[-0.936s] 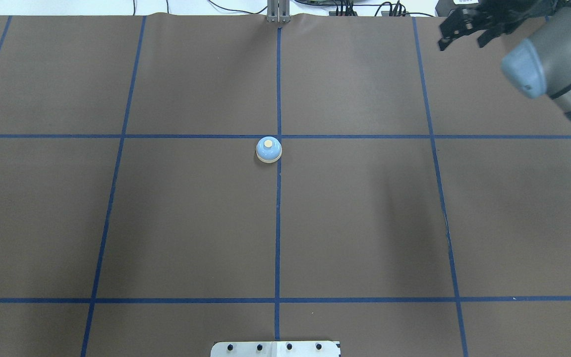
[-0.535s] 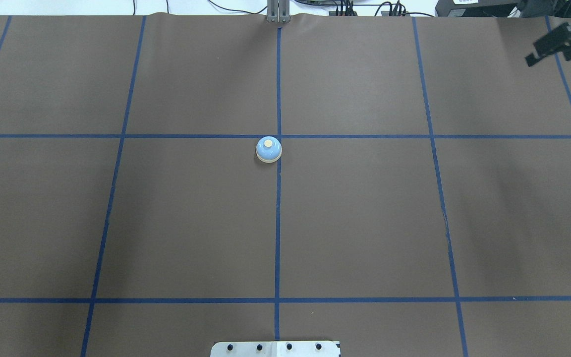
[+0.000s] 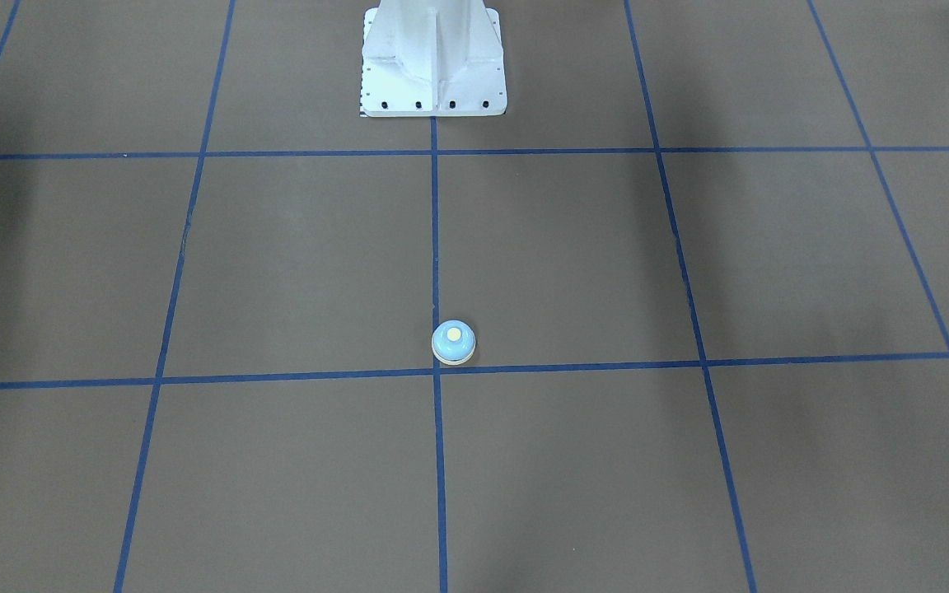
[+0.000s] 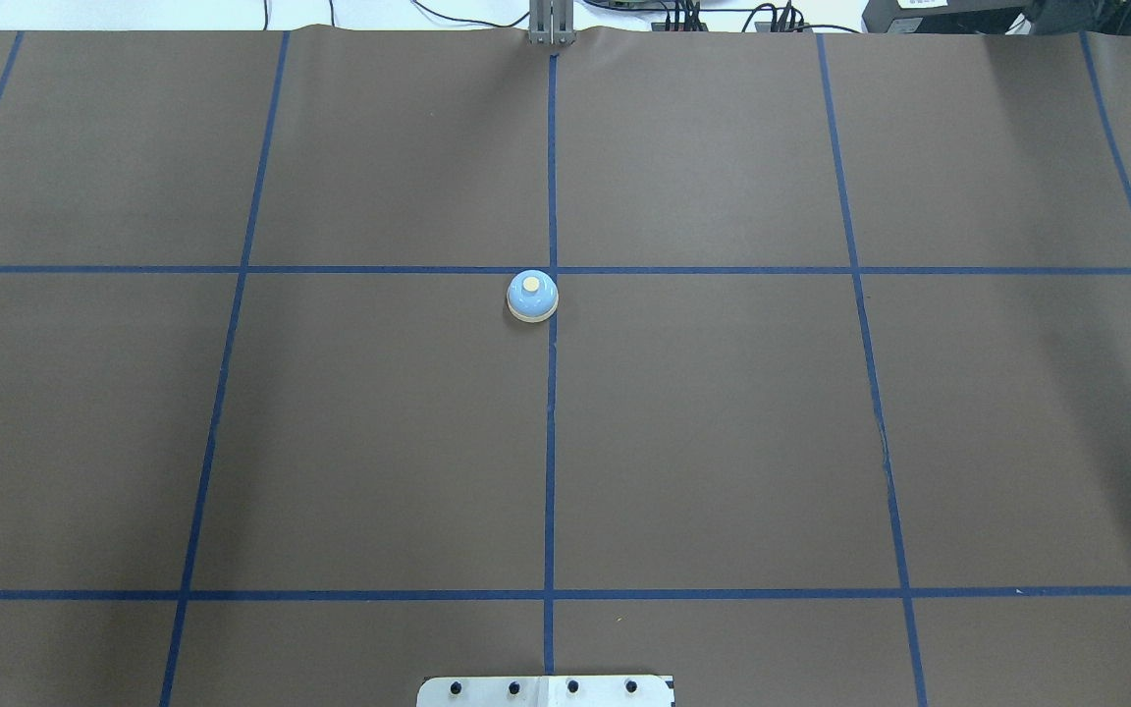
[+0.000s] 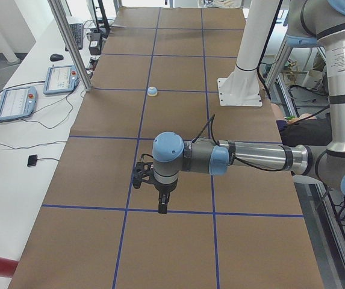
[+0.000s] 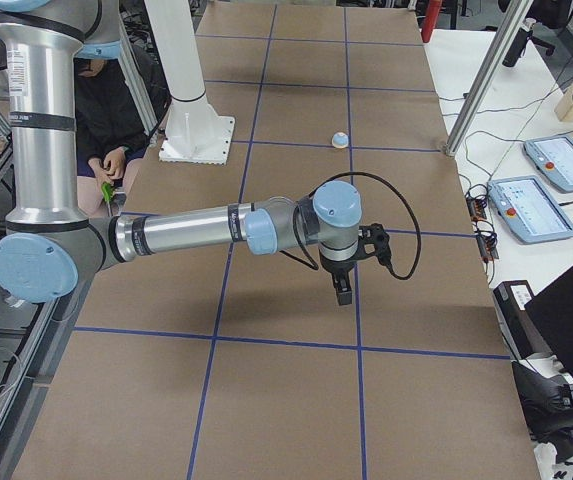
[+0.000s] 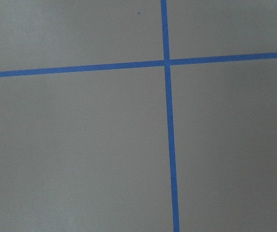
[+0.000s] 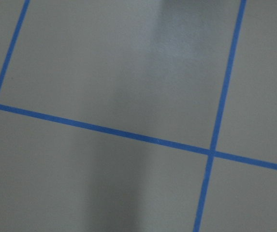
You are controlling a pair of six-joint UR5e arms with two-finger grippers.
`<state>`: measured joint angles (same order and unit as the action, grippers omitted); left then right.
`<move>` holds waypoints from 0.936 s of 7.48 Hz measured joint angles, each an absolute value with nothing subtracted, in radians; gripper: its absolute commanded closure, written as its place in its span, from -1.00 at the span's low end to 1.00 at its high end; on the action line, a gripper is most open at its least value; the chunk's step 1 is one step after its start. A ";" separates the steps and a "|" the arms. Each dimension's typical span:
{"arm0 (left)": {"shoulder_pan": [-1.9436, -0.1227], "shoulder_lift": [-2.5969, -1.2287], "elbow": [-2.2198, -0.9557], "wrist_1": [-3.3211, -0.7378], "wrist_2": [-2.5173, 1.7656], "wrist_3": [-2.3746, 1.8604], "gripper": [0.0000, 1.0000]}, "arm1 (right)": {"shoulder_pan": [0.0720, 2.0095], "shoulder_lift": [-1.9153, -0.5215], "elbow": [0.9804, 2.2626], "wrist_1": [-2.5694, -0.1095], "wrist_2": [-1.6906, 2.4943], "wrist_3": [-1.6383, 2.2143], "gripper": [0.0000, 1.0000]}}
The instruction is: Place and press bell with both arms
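Observation:
The light-blue bell point(image 4: 532, 296) with its cream button stands upright on the brown mat near the middle grid crossing. It also shows in the front view point(image 3: 453, 342), the left side view point(image 5: 152, 91) and the right side view point(image 6: 339, 140). My left gripper point(image 5: 162, 208) hangs over the mat far from the bell and shows only in the left side view. My right gripper point(image 6: 342, 293) points down over the mat and shows only in the right side view. I cannot tell whether either is open or shut. Both wrist views show only mat and blue tape.
The white pedestal base point(image 3: 433, 74) stands at the robot's edge of the mat. A metal post point(image 4: 552, 25) stands at the far edge. Teach pendants point(image 5: 15, 102) lie on the white table beyond it. A seated person point(image 6: 106, 110) is behind the pedestal.
The right arm and gripper swung out of the overhead view past its upper right corner. The bell has not moved.

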<state>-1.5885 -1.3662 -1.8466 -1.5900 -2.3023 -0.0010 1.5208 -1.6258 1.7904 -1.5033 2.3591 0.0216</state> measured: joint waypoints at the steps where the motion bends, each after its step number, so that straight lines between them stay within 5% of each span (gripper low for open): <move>1: -1.592 -1.366 -1.848 -1.590 -2.302 -0.002 -1.00 | 1.519 -1.646 1.799 -1.507 2.332 0.018 -0.99; 7: -1.600 -1.364 -1.856 -1.590 -2.323 0.006 -1.00 | 1.513 -1.666 1.804 -1.512 2.285 0.025 -1.00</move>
<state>-1.5999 -1.3644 -1.8556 -1.5900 -2.3225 0.0063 1.5126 -1.6658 1.8043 -1.5116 2.2846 0.0254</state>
